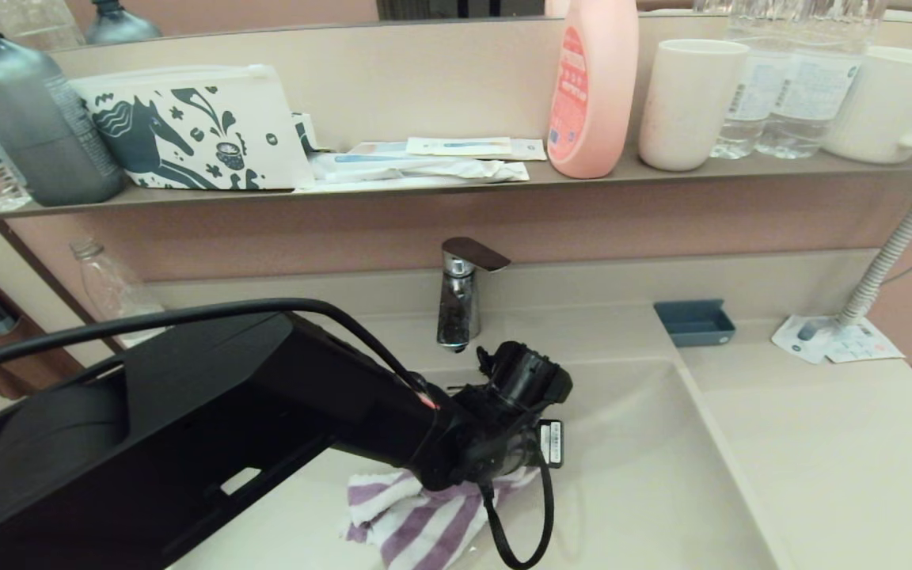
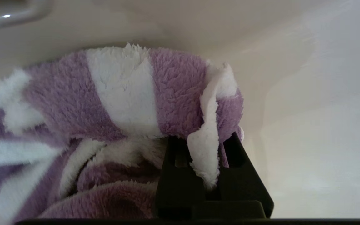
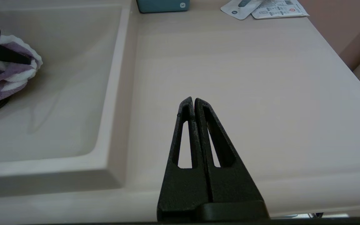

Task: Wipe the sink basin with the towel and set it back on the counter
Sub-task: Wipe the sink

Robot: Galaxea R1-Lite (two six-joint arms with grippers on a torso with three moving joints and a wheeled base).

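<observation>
The purple and white striped towel (image 1: 416, 522) lies bunched on the floor of the cream sink basin (image 1: 646, 475), under my left arm. My left gripper (image 2: 206, 140) is down in the basin and shut on a fold of the towel (image 2: 130, 93); a white flap of cloth hangs between its black fingers (image 2: 239, 168). The towel (image 3: 5, 75) also shows in the right wrist view. My right gripper (image 3: 193, 100) hangs shut and empty over the counter (image 3: 245, 78), right of the basin (image 3: 58, 93). It is out of sight in the head view.
A chrome tap (image 1: 460, 293) stands behind the basin. A small blue tray (image 1: 694, 321) and printed packets (image 1: 836, 339) lie at the back of the counter (image 1: 820, 443). The shelf (image 1: 456, 184) above holds a horse-print pouch (image 1: 195, 131), grey bottle, pink bottle (image 1: 592, 87), cups and water bottles.
</observation>
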